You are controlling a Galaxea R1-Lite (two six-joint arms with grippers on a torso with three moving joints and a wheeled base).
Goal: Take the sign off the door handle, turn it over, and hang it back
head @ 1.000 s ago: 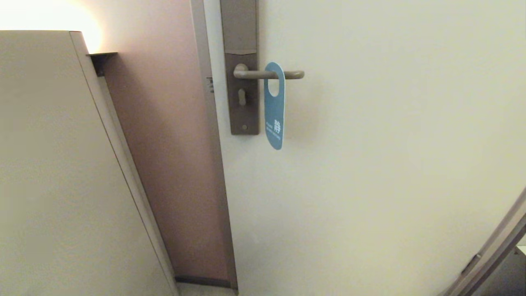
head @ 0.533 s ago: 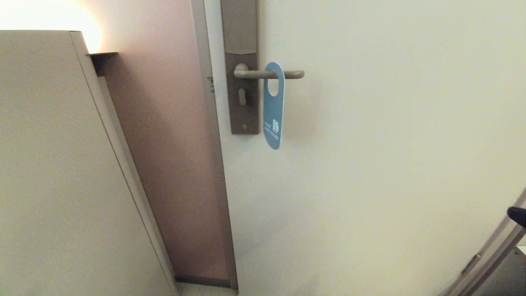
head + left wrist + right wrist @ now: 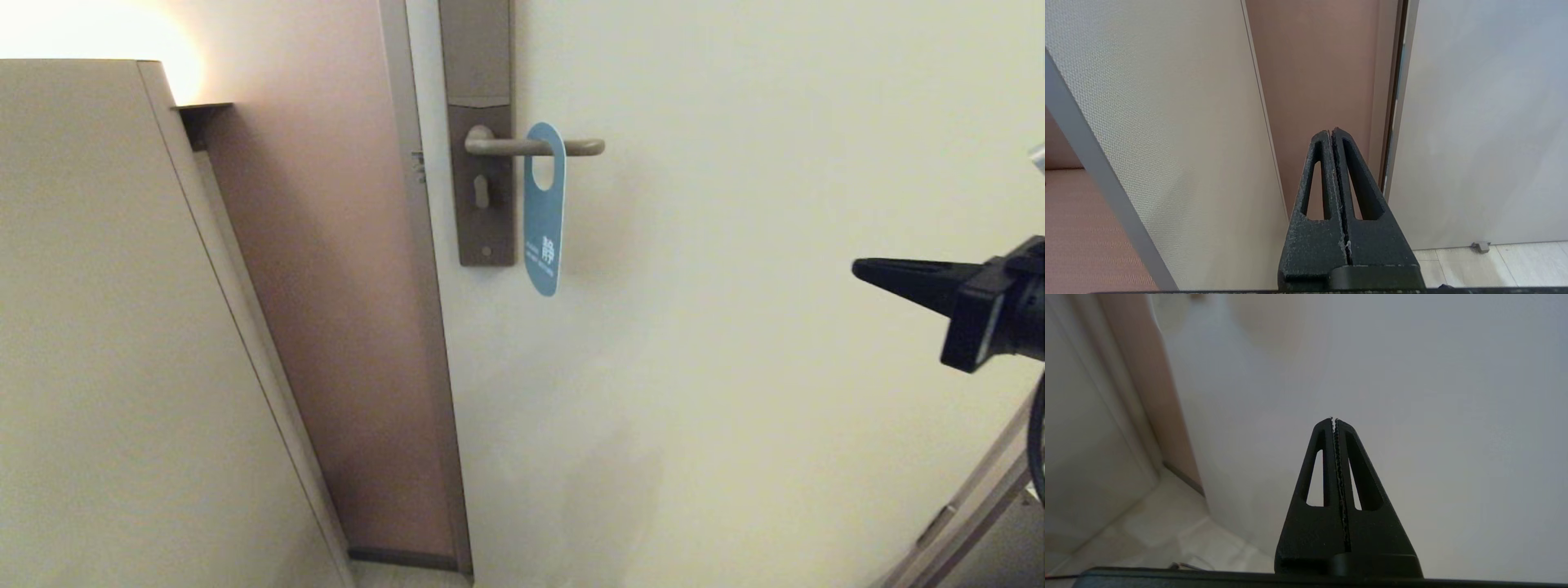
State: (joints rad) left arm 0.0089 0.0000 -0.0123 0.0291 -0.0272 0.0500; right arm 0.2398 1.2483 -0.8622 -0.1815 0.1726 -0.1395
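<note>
The blue sign (image 3: 544,214) hangs by its oval hole on the grey-beige door handle (image 3: 535,147), which sticks out from the tall lock plate (image 3: 482,131). White lettering shows near the sign's lower end. My right gripper (image 3: 857,269) is shut and empty at the right edge of the head view, well to the right of the sign and lower than the handle; in the right wrist view (image 3: 1333,419) it faces the bare door. My left gripper (image 3: 1331,130) is shut and empty, parked low, out of the head view, facing the door frame.
The cream door (image 3: 775,245) fills the right half of the head view. A beige panel (image 3: 106,327) stands on the left, with a pinkish wall recess (image 3: 326,286) between it and the door frame. A door stop (image 3: 1480,246) sits on the tiled floor.
My right gripper has risen into the head view from the lower right edge and now points left toward the door. The sign has swung slightly on the handle.
</note>
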